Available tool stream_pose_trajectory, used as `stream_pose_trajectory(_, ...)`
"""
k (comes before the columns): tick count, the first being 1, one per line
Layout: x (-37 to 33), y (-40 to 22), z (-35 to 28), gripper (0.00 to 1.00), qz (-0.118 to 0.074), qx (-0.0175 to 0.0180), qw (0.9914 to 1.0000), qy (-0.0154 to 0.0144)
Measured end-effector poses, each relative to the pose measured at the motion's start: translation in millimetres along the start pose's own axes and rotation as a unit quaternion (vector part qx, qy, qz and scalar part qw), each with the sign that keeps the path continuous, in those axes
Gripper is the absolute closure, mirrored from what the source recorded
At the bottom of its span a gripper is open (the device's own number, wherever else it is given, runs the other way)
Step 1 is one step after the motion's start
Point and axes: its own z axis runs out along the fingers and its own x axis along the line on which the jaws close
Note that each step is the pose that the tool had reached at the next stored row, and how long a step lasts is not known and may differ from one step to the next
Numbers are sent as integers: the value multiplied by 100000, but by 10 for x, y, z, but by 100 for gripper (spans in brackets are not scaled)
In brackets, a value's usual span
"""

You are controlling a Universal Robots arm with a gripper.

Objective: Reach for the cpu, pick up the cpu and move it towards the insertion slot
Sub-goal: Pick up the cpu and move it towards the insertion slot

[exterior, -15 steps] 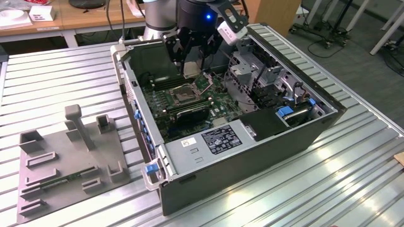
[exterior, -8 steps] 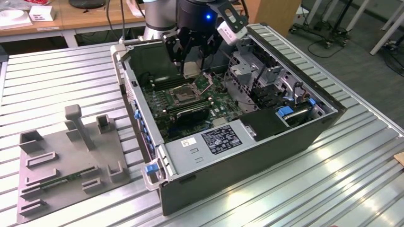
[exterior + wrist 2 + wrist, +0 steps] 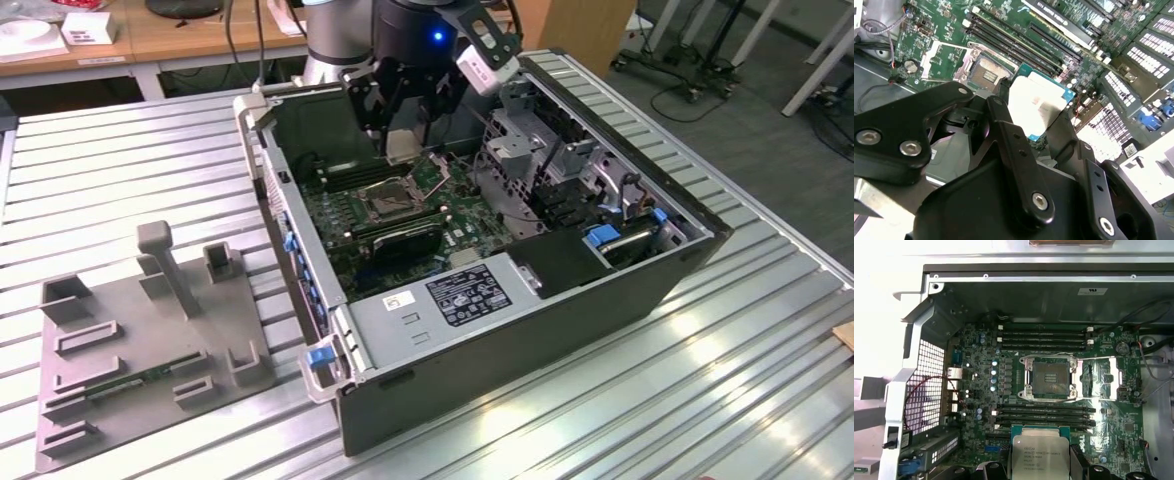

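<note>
Cpu [image 3: 1039,102] sits clamped between the black fingers [image 3: 1009,145] of the gripper [image 3: 1036,120], its pale metal top catching the light and a rim of green board showing round the edge; in the first wrist view the same chip [image 3: 1040,455] hangs flat above the motherboard [image 3: 979,385], held off it rather than resting on it. In the exterior view the gripper [image 3: 400,125] is lowered into the open computer case [image 3: 534,330], with the chip a small pale patch [image 3: 399,148] at the finger ends. Just beyond the held chip lies the insertion slot [image 3: 1050,378], a square socket with a shiny metal frame and a dark centre (its retaining plate is folded open to one side), and it is separated from the chip by a bank of long black memory slots [image 3: 1044,415]. The same socket shows in the second wrist view [image 3: 985,71] and in the exterior view [image 3: 388,202]. Outside the case, toward the exterior view's left, a grey fixture tray [image 3: 134,340] with upright posts rests on the ribbed metal table [image 3: 694,400].
</note>
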Motion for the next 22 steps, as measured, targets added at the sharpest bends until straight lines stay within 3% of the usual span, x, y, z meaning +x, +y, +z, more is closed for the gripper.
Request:
stream_pose_trajectory(7, 0, 47, 56, 46, 15, -1436, 99990, -23)
stream_pose_trajectory(12, -2, 118, 101, 46, 17, -2554, 99967, -53)
stream_pose_trajectory(19, -4, 247, 157, 46, 22, -3612, 99935, -72)
stream_pose_trajectory(22, -5, 306, 176, 46, 24, -3884, 99925, -74)
